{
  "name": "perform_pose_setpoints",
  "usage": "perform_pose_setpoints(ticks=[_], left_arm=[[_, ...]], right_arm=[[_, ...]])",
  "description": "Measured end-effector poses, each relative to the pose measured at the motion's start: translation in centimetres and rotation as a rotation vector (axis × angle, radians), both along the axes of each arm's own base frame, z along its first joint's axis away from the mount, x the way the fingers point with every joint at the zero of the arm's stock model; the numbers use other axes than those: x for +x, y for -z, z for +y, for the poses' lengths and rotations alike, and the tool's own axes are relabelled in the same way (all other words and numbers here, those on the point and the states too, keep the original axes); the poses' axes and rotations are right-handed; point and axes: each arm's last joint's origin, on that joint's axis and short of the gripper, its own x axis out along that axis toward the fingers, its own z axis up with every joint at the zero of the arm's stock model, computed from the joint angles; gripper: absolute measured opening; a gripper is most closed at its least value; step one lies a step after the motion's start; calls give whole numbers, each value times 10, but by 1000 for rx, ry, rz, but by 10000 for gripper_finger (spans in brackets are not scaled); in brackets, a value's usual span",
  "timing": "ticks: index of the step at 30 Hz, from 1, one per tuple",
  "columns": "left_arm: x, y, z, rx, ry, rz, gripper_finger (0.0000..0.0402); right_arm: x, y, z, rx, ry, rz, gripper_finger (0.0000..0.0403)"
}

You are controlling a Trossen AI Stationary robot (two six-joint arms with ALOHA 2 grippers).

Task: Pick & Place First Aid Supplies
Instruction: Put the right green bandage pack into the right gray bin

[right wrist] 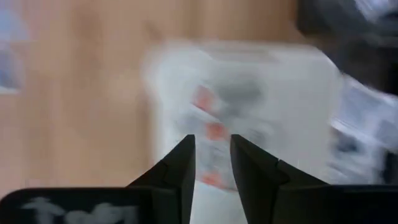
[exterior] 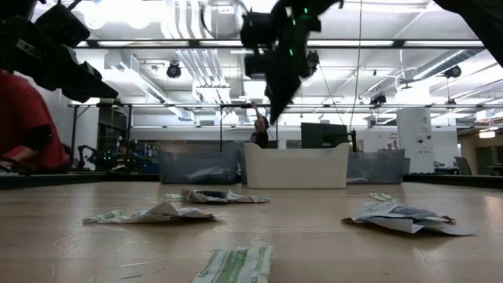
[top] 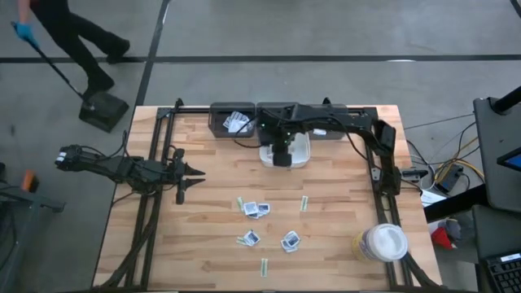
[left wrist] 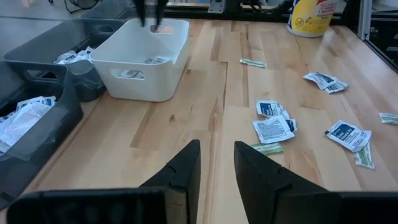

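Observation:
Several first aid supplies lie loose on the wooden table: flat packets (top: 256, 210) (left wrist: 273, 127) and narrow pale strips (top: 304, 203). The white tray (top: 303, 146) (left wrist: 140, 78) stands at the table's far middle with a few packets (left wrist: 155, 60) (right wrist: 214, 130) lying on its floor. My right gripper (top: 281, 159) (right wrist: 211, 155) hangs above the tray, pointing steeply down, open and with nothing between its fingers. My left gripper (top: 195, 171) (left wrist: 216, 155) waits open near the table's left side, above the wood.
Three dark bins (top: 232, 122) (top: 326, 122) stand behind the tray at the far edge; the left one holds packets. A round white-lidded jar (top: 381, 242) sits at the near right. A person with a broom (top: 73, 41) moves on the floor beyond the far left corner.

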Motion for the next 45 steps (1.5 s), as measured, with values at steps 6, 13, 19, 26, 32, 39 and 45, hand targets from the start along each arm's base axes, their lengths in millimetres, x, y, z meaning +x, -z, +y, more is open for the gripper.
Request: perform_pose_setpoints(ticks=[6,13,19,26,32,39,45], left_arm=[[0,1,0,2,0,6,94],[-1,2,0,7,0,26,94],[-1,2,0,7,0,26,94],[-1,2,0,7,1,26,94],[-1,2,0,6,1,26,94],[-1,2,0,6,1,26,94],[-1,2,0,9,2,27,94]], right_arm=[[18,-39,45,281,-94,-174,92],[25,-51,115,337,-181,-175,79],[17,-38,160,424,-10,-40,72],[-6,3,177,355,255,233,92],[-24,39,179,307,266,390,108],[-44,67,174,259,260,501,109],[-52,68,161,182,297,488,105]])
